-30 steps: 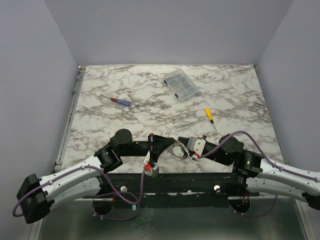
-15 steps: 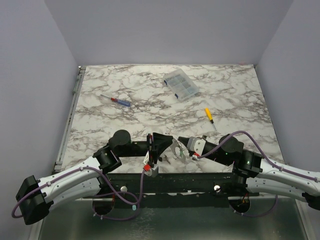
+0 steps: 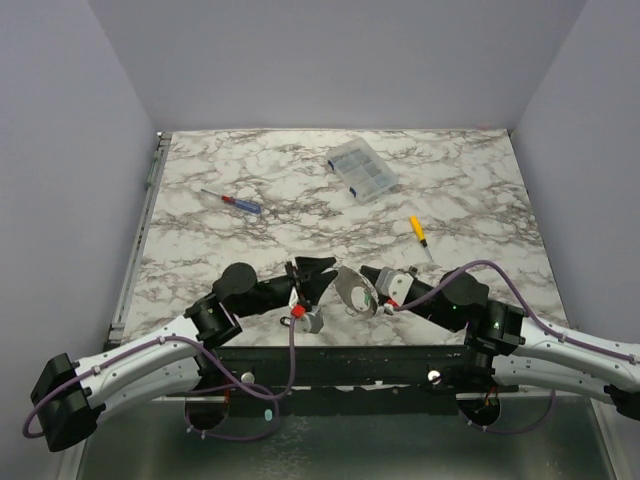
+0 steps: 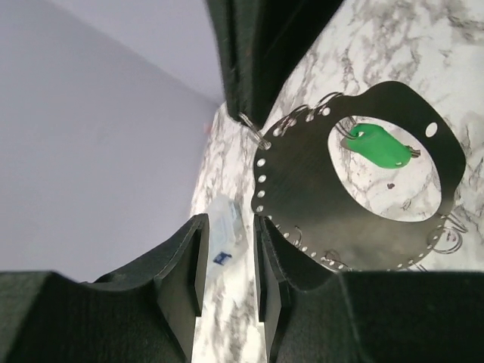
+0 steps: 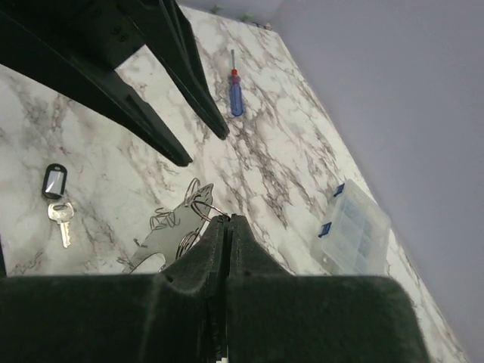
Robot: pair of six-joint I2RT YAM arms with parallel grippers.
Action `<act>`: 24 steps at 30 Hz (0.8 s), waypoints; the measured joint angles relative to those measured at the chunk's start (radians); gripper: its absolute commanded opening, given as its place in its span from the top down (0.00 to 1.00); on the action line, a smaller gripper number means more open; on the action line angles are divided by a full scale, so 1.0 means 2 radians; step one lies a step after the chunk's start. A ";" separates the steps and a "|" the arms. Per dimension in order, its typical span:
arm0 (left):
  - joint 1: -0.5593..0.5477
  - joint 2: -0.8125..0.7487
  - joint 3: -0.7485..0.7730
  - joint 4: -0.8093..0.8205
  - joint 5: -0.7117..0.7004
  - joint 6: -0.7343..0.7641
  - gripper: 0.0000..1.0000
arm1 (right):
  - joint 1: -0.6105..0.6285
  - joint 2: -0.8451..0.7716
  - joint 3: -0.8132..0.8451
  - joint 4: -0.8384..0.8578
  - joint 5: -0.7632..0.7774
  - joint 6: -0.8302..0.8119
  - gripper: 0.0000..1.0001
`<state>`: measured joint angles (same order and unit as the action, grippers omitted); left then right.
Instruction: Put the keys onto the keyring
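A flat dark metal plate [image 4: 302, 189] with small holes along its rim and several wire rings hangs between the grippers. My right gripper [image 5: 228, 219] is shut on one keyring [image 5: 198, 206] at the plate's edge. In the left wrist view its tips pinch that keyring [image 4: 252, 123]. My left gripper [image 4: 229, 227] is open just left of the plate [image 3: 350, 290] with nothing between its fingers. One silvery key [image 5: 60, 218] with a dark tag [image 5: 54, 180] lies on the table. A green tag [image 4: 378, 147] shows through the plate's middle hole.
A clear parts box [image 3: 361, 170] sits at the back centre. The blue and red screwdriver [image 3: 232, 201] lies at the back left, and the yellow-handled screwdriver [image 3: 418, 230] at the right. Both arms meet near the table's front edge [image 3: 330, 345].
My left gripper has gone from shut to open, turned its wrist and eased off the plate's left edge. The right gripper stays shut on the ring.
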<state>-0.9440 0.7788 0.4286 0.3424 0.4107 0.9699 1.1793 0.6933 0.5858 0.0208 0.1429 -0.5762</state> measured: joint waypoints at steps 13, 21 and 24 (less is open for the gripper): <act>0.000 -0.106 0.030 -0.085 -0.212 -0.424 0.59 | 0.000 -0.013 0.000 0.032 0.092 -0.002 0.99; 0.000 -0.013 0.149 -0.266 -0.295 -0.653 0.62 | 0.000 -0.013 0.000 0.034 0.110 0.000 0.99; 0.000 0.058 0.189 -0.338 -0.307 -0.727 0.65 | 0.000 -0.013 0.000 0.034 0.111 0.000 0.99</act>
<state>-0.9447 0.8948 0.8070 -0.3336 -0.2024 -0.4843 1.1793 0.6674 0.5861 0.0887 0.3656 -0.5762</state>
